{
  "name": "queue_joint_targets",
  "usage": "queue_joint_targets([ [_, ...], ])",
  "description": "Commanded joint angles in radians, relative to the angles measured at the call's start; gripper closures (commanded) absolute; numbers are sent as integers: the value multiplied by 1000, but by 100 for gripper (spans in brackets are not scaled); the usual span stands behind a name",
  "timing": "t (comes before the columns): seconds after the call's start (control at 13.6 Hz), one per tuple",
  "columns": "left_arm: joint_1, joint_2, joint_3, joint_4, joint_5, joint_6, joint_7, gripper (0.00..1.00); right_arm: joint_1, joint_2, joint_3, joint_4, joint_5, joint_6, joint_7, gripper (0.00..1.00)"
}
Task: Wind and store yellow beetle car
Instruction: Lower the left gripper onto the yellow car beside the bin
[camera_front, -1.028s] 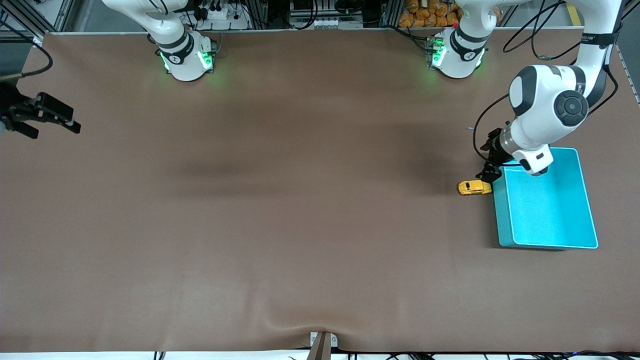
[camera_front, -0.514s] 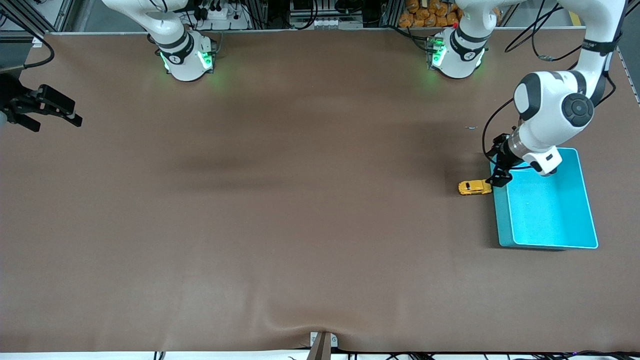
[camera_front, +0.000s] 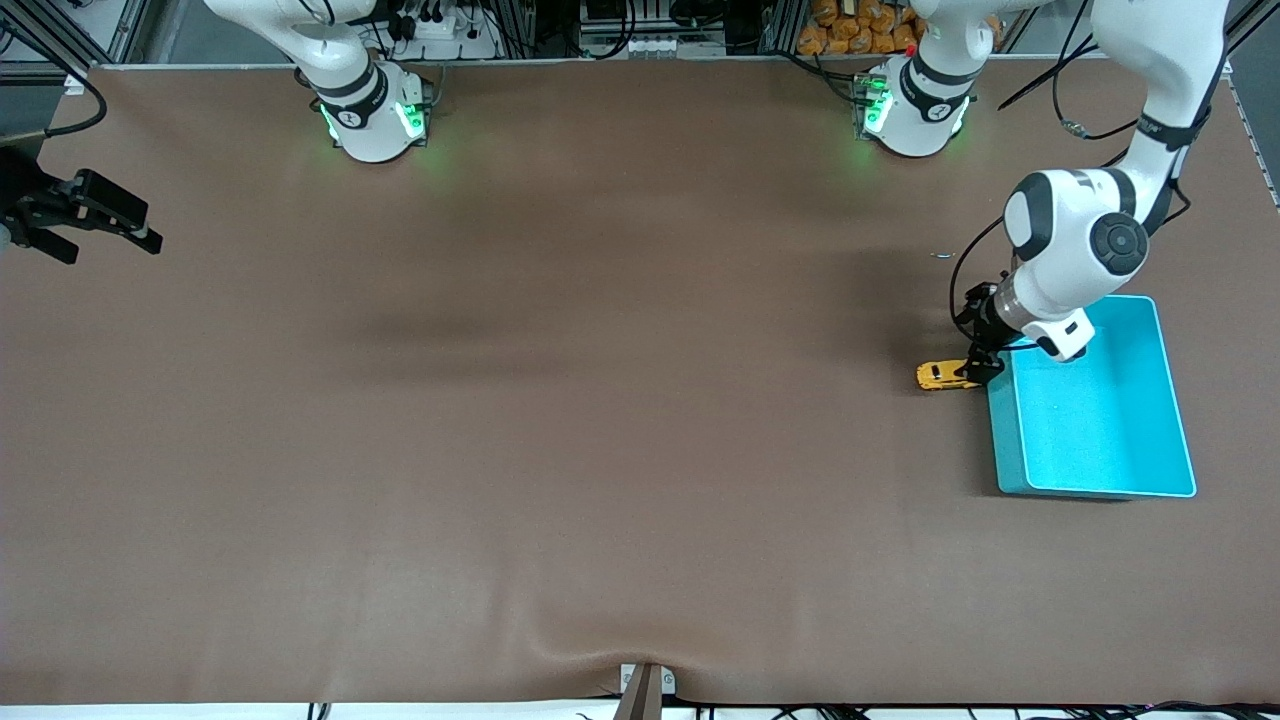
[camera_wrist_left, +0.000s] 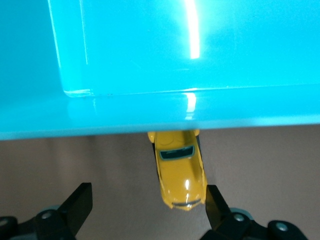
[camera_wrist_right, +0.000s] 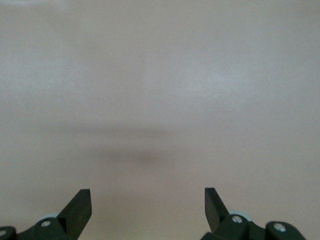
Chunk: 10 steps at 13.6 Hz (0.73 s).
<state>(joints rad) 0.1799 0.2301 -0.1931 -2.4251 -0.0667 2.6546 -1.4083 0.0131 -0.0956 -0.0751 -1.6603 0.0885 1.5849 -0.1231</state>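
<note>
Left arm lined up on the car, nothing grabbed yet

In the last second I've swung my left gripper (camera_front: 975, 362) off the rim of the shallow turquoise plastic bin (camera_front: 1170, 400) and down over the tiny glossy yellow beetle-shaped toy car (camera_front: 940, 375), mid-right in the front view. The car hasn't budged: it sits on the brown table mat (camera_front: 600, 400), tail touching the bin's outer wall, not in it. In the left wrist view it's between the spread fingers (camera_wrist_left: 80, 205), off-centre toward one, untouched. So winding hasn't started, I reckon. Right gripper (camera_front: 80, 215) waits at the upper-left edge, jaws wide, holding nothing.
</note>
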Motion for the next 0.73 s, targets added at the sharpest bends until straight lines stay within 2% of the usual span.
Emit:
queue_joint_targets([
  [0.0, 6, 20, -5, 3, -9, 42, -27, 0, 1, -18, -2, -7, -21, 1, 20, 0],
  [0.29, 7, 35, 1, 18, -9, 80, -40, 0, -1, -16, -3, -7, -21, 1, 20, 0],
  [0.66, 6, 107, 1, 66, -10, 87, -61, 0, -4, -16, -5, -7, -23, 0, 20, 0],
])
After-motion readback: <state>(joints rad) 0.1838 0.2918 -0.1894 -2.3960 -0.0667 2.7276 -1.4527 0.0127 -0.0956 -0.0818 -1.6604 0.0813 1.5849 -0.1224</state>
